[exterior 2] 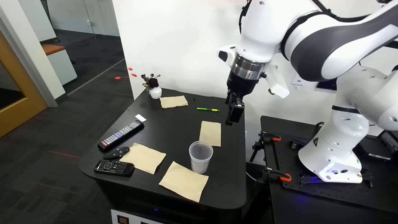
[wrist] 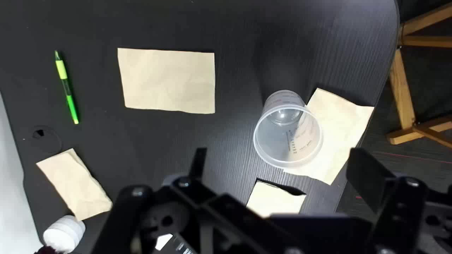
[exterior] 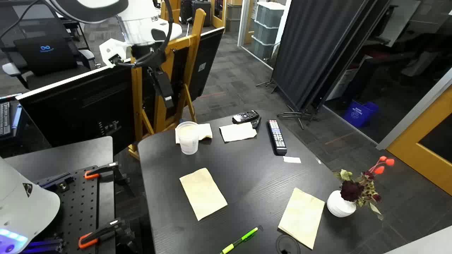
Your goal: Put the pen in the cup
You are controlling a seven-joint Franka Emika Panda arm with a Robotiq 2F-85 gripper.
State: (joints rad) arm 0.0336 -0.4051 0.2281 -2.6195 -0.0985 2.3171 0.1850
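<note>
Nearest is the arm's base [exterior 2: 332, 160], just off the worktop [exterior 2: 177, 130]; the edge facing it serves as the near edge. The gripper [wrist: 278, 155] hangs above the worktop, and in the wrist view its two fingers [wrist: 198, 162] stand wide apart. Midway along the near edge, a first note [exterior 2: 210, 133] lies flat. Toward the near corner away from the wall [exterior 2: 177, 46], the cup [exterior 2: 199, 160] stands upright; just beside it lies a second note [exterior 2: 183, 182], though whether they touch is hard to tell. The green pen [exterior 2: 208, 109] lies flat close to the wall edge, well apart from the cup, between the near edge and a third note [exterior 2: 173, 101]. A fourth note [exterior 2: 144, 157] lies toward the far corner away from the wall. Just past it, by the far edge, lie a small remote [exterior 2: 114, 167] and a dark oval device [exterior 2: 116, 153]; a long remote [exterior 2: 121, 135] runs along that edge, with a white card [exterior 2: 140, 118] near its end on the wall side. In the far corner by the wall stands a white vase [exterior 2: 155, 93] of flowers [exterior 2: 153, 82].
</note>
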